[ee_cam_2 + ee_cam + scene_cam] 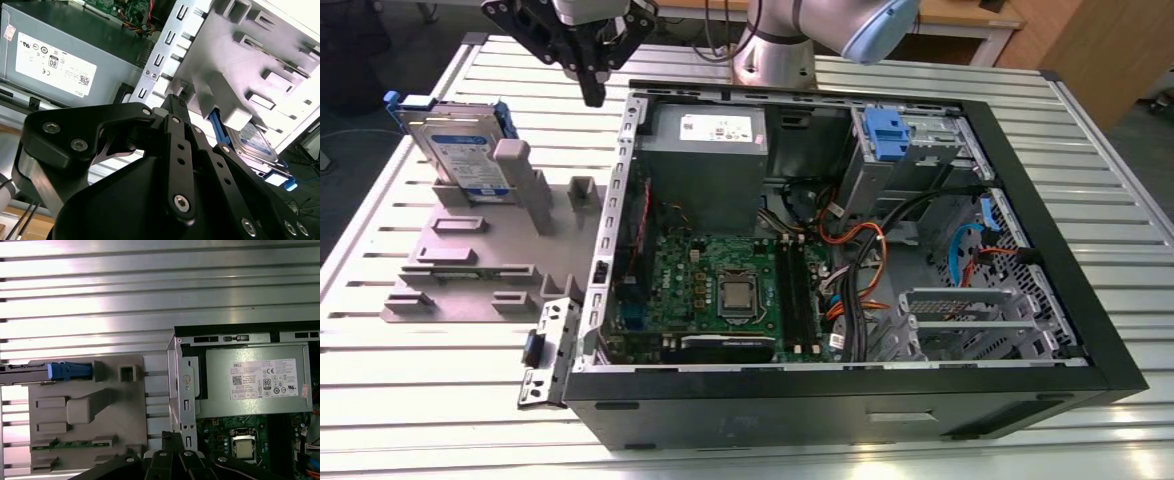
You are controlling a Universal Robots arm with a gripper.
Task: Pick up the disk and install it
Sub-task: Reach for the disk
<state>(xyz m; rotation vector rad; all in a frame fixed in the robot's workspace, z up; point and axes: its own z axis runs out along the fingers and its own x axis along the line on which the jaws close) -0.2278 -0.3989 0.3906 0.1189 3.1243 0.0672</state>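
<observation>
The disk (458,150) stands upright on its edge in a grey holder (480,262) at the exterior view's left, outside the computer case. It is a silver drive with a white-and-blue label in a blue bracket. My gripper (595,94) hangs above the table between the holder and the case wall, to the exterior view's right of the disk and apart from it. Its fingers are shut with nothing between them. In the second wrist view the disk (255,143) lies beyond the gripper (175,100). In the first wrist view the disk (30,369) is seen edge-on, away from the gripper (172,438).
An open computer case (1014,180) fills the middle of the slatted metal table (427,400). Inside are a grey power-supply box (707,150), a green motherboard (720,290), orange and blue cables (867,240) and a blue clip (885,135) at a drive bay. The arm's base (774,55) stands behind the case.
</observation>
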